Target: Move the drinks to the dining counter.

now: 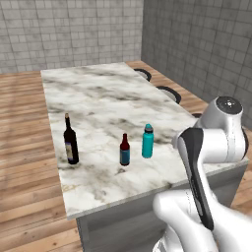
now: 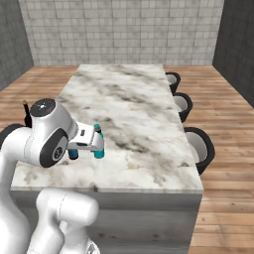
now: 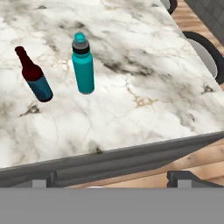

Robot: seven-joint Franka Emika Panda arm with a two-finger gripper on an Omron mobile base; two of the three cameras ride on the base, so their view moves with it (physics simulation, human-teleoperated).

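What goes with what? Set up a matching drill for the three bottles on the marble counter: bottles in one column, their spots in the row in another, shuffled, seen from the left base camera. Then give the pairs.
Things:
1. wine bottle
2. small brown bottle
3. teal water bottle

Places, as seen in the left base view:
A. middle of the row
B. right end of the row, nearest the arm
C. left end of the row, apart from the other two

Pairs: 1-C, 2-A, 3-B. All three stand upright on the marble counter.
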